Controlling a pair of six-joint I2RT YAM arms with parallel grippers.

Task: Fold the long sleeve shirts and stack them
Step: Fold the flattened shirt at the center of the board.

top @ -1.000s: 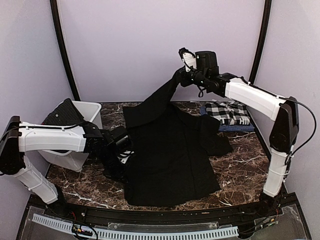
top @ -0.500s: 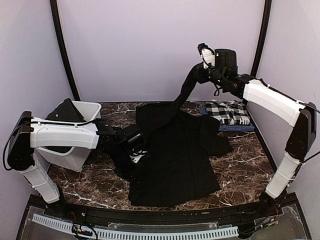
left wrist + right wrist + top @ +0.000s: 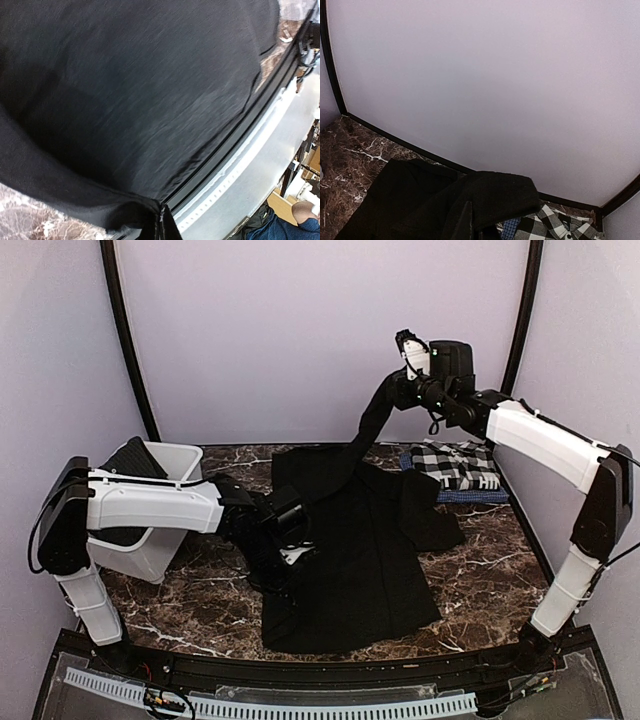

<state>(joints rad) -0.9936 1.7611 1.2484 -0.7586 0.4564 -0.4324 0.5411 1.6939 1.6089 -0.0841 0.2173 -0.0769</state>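
Clamping sleeve of black shirt (image 3: 368,558) high in closed right gripper (image 3: 393,392), pinching its side edge low in closed left gripper (image 3: 284,562).

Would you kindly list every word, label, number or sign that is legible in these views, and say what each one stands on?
No text can be read in any of the views.
On the checked shirt, any lettering is too small to make out.
On the black shirt and the white bin, no print or label shows.
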